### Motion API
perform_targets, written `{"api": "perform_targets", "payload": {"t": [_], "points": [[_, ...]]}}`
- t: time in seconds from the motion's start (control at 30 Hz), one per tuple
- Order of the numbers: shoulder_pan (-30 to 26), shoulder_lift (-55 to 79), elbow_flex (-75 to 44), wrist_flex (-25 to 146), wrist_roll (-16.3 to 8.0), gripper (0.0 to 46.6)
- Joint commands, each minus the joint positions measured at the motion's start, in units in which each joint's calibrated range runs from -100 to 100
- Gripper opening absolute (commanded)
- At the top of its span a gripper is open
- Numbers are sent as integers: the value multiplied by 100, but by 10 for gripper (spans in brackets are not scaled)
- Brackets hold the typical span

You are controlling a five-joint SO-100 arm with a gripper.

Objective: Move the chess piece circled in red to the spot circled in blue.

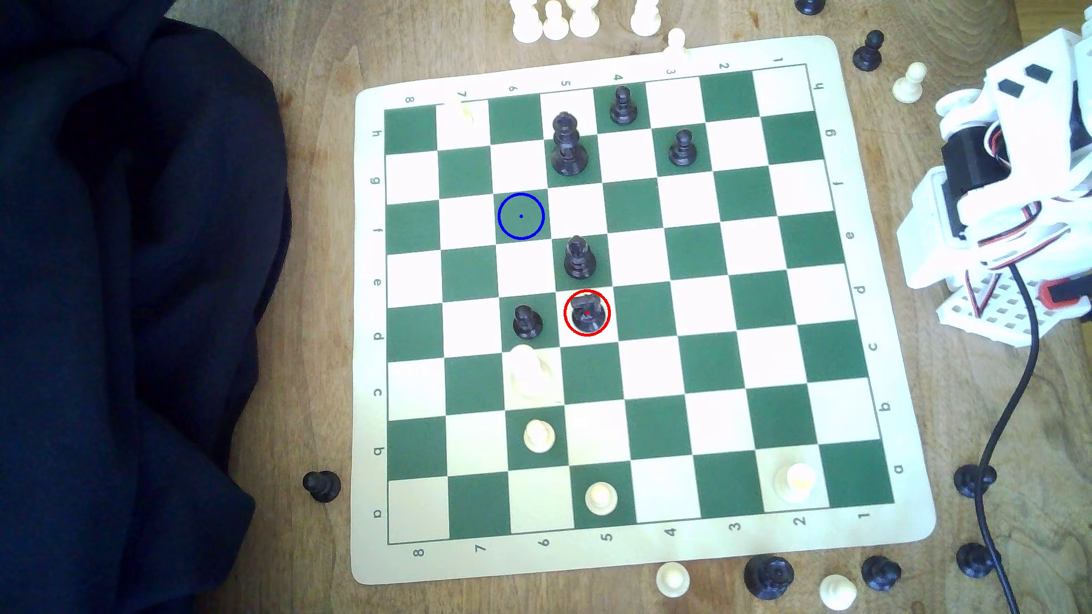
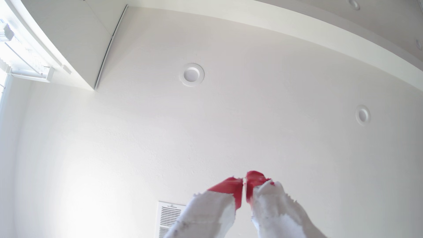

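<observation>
The red-ringed piece, a black knight-like piece [image 1: 587,313] with a blocky head, stands on a white square near the middle of the green-and-white board [image 1: 886,534]. The blue-ringed green square [image 1: 520,216] lies up and toward the exterior view's left of it, with nothing on it. My arm [image 1: 1004,195] is folded off the board at the exterior view's right edge, far from both. In the wrist view my gripper [image 2: 244,180] points up at a white ceiling, its red fingertips [image 2: 231,185] pressed together with nothing between them.
A black pawn [image 1: 527,322] stands beside the knight and a taller black piece [image 1: 579,258] just above it. More black pieces [image 1: 567,144] stand further up, white pieces [image 1: 539,435] lower down. Spare pieces ring the board. A dark cloth [image 1: 130,295] covers the left; a black cable [image 1: 1004,425] trails down the right.
</observation>
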Motion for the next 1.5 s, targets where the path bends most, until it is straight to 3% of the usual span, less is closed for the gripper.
{"api": "perform_targets", "payload": {"t": [0.0, 0.17, 0.6, 0.93, 1.1, 1.2, 1.47], "points": [[67, 5, 117, -127, 10, 2], [4, 5, 117, 209, 10, 2], [43, 5, 99, 5885, -34, 2], [489, 5, -1270, 11135, -63, 2], [215, 769, -2303, 12789, -73, 19], [51, 1296, -2793, 13526, -68, 65], [-379, 2713, -3056, 13870, -39, 84]]}}
